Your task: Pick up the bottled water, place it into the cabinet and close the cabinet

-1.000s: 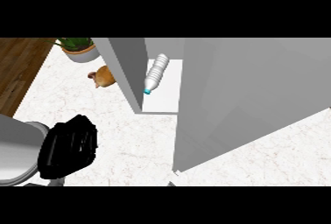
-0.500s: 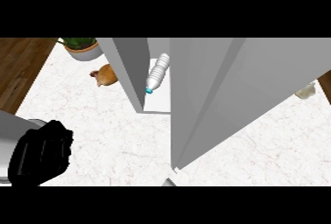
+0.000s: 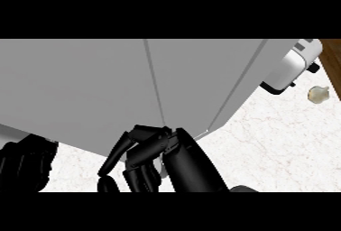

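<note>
Where bottle showed before, cabinet (image 3: 133,85) shut; right hand (image 3: 160,158) at door

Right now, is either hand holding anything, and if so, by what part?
Nothing is held. The right hand rests bent fingers against the cabinet door's lower edge; the left hand is curled on nothing. No bottle shows.

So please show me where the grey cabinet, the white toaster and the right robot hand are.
Grey cabinet (image 3: 86,85): head view, on its flat door panel.
White toaster (image 3: 291,67): head view, on its white side.
Right robot hand (image 3: 156,155): head view, on the black fingers at the cabinet's lower edge.
</note>
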`<state>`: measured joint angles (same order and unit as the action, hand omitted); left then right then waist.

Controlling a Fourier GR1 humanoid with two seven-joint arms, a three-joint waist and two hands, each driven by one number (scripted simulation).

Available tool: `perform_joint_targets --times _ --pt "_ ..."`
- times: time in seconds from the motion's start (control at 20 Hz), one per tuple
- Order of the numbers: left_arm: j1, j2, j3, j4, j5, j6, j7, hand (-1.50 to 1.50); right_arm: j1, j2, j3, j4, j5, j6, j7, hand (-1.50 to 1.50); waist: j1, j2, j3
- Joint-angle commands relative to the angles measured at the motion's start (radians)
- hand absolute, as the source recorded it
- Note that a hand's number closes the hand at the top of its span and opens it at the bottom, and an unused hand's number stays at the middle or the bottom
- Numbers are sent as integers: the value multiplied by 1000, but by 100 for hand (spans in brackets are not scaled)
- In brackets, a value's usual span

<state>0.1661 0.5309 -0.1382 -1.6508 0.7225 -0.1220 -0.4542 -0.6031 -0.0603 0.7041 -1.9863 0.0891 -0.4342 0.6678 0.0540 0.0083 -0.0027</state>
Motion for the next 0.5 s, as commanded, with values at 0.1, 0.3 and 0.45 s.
perform_joint_targets --times 0.1,0.3,0.45 --pt "56 11 21 -57 11 -18 20 150 -132 58 -217 331 -252 106 -161 150 -9 2 3" --pt "84 51 76 -84 35 -47 43 150 -224 60 -371 503 -350 228 -204 150 -21 -2 3" --pt "119 24 71 -68 14 -83 0 150 -204 29 -427 670 -363 320 -372 150 -21 -1 3"
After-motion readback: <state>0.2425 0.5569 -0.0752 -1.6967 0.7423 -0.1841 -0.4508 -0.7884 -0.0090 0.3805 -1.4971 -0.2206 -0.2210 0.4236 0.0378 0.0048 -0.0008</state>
